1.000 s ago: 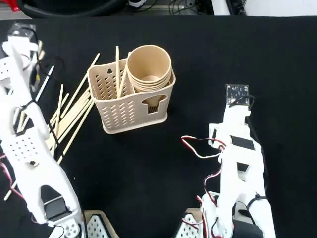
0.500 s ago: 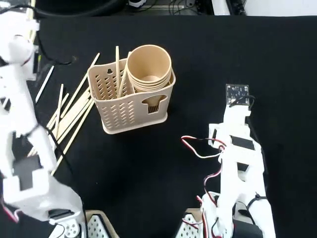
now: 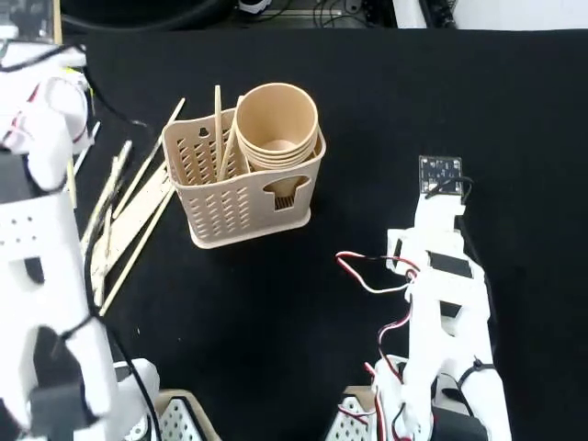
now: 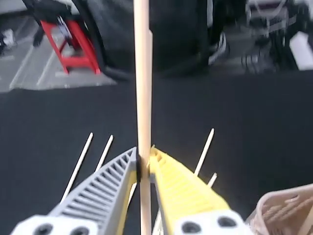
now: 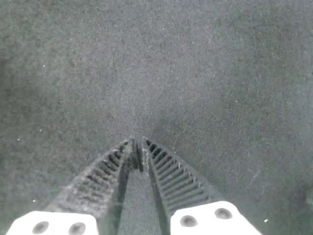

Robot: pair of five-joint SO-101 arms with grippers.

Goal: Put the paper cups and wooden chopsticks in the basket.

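A beige perforated basket [image 3: 241, 200] stands left of the table's middle with stacked paper cups [image 3: 277, 115] and a couple of wooden chopsticks [image 3: 219, 121] upright in it. Several loose chopsticks [image 3: 133, 216] lie fanned on the black cloth to its left. My left gripper [image 4: 143, 159] is raised above that pile and shut on two chopsticks [image 4: 142, 73], which run straight through between its fingers. The basket's corner [image 4: 286, 210] sits off to one side below it. My right gripper [image 5: 137, 149] is shut on nothing, close over bare cloth at the right.
The right arm [image 3: 441, 266] lies along the right half of the table, well away from the basket. Red furniture [image 4: 73, 44] and cables stand beyond the table's far edge. Black cloth covers the whole table.
The left arm has risen and swung up along the left edge, carrying two chopsticks off the pile. The loose sticks shifted slightly. The right arm kept still.
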